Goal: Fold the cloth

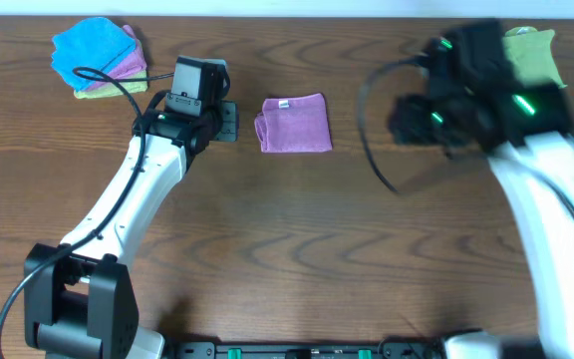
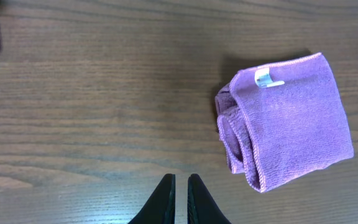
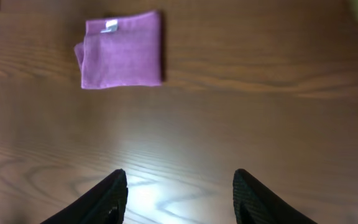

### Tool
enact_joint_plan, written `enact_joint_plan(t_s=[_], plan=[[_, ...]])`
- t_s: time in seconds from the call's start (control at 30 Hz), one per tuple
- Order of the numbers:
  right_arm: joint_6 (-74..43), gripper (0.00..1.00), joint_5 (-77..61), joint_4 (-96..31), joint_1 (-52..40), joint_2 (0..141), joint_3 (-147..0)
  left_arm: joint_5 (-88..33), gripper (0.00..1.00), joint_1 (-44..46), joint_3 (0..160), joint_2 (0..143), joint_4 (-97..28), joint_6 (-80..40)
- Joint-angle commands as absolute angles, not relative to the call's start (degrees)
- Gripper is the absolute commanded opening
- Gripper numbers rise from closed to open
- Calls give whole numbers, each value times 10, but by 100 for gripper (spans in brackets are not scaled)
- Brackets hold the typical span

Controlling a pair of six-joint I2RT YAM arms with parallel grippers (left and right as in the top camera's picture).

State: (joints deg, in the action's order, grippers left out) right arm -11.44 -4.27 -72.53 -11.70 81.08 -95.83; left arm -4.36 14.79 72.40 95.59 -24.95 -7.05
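Judging from the wooden table (image 1: 297,229) down, we think the fold is all but finished. What remains is to leave it tidy, so any move near it should lift clear rather than slide across the surface.

The right gripper (image 3: 179,174) is partly open and holds nothing. It hangs well apart from the work, and it is blurred in the overhead view. The left gripper (image 2: 180,177) has its fingers drawn almost together, with only a thin slit between them, and it holds nothing either. It hovers just beside the cloth without touching it.

At the far left corner sits a stack of spare cloths (image 1: 98,55), and a green cloth (image 1: 531,55) lies at the far right.

The purple cloth (image 1: 295,125) rests near the table's middle as a compact, nearly square packet. Its slightly longer side runs across the table, left to right.

Its bunched, layered edge faces the left gripper. If we tidy it further, we would pinch there and lay the layers down flat.

The white tag (image 2: 263,77) lies face up near the far corner on that same side.
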Motion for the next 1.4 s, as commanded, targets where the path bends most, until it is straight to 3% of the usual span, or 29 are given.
enact_joint_plan(t_s=[0.0, 0.17, 0.33, 0.4, 0.43, 0.77, 0.93, 1.0, 1.07, 1.37], plan=[[-91, 59, 21, -733, -116, 654, -884, -42, 10, 146, 721, 961, -248, -65], [-123, 67, 22, -719, -116, 388, -715, -45, 11, 146, 721, 961, -248, -64], [-244, 89, 24, -647, -116, 168, -513, -45, 13, 146, 721, 961, -240, -64], [-285, 91, 42, -605, -116, 112, -435, -45, 16, 146, 721, 961, -233, -64], [-300, 99, 49, -585, -116, 94, -401, -45, 17, 146, 721, 962, -229, -64], [-328, 99, 136, -364, -116, 74, -193, -46, 25, 146, 721, 1021, -181, -76], [-328, 99, 150, -338, -116, 74, -163, -89, 28, 145, 721, 1078, -130, -82], [-328, 99, 150, -341, -116, 74, -161, -121, 37, 143, 721, 1095, -108, -98], [-327, 99, 150, -341, -116, 74, -161, -145, 52, 138, 721, 1108, -88, -124], [-327, 99, 150, -352, -116, 74, -161, -307, 69, 79, 721, 1149, -17, -159]])
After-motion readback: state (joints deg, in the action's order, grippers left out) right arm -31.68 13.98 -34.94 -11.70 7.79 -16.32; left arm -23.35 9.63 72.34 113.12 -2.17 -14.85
